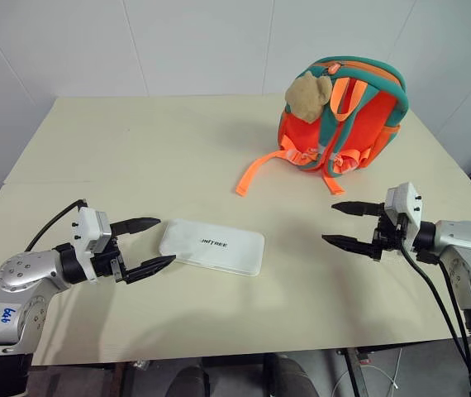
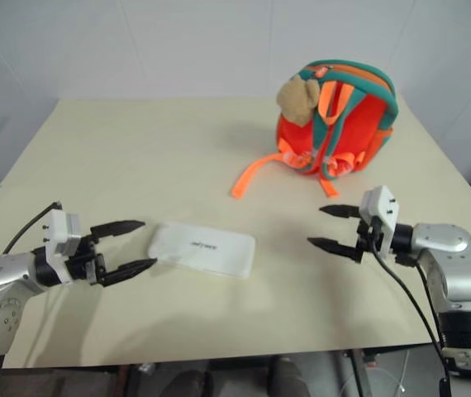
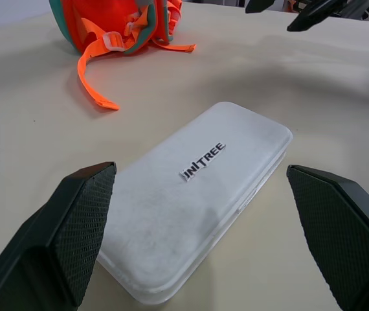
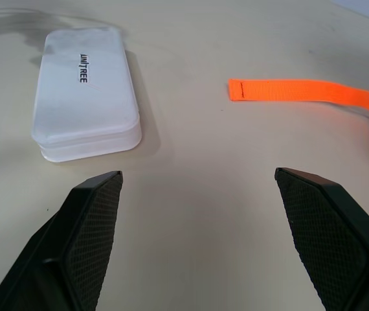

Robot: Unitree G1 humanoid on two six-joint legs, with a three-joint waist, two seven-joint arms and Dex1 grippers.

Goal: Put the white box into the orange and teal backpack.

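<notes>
The white box [image 1: 212, 246] lies flat on the cream table, its dark "UNITREE" lettering facing up. My left gripper [image 1: 156, 243] is open just left of the box's near end, its fingertips level with that end but apart from it. The orange and teal backpack [image 1: 347, 112] stands upright at the far right of the table, a tan plush toy [image 1: 308, 95] hanging from its top and an orange strap [image 1: 262, 168] trailing toward the middle. My right gripper [image 1: 335, 223] is open in front of the backpack, pointing left toward the box with a wide gap between them.
The cream table [image 1: 136, 157] runs back to a white wall. Its front edge lies close under both arms. A black cable [image 1: 434, 298] hangs from my right wrist past the table's right corner.
</notes>
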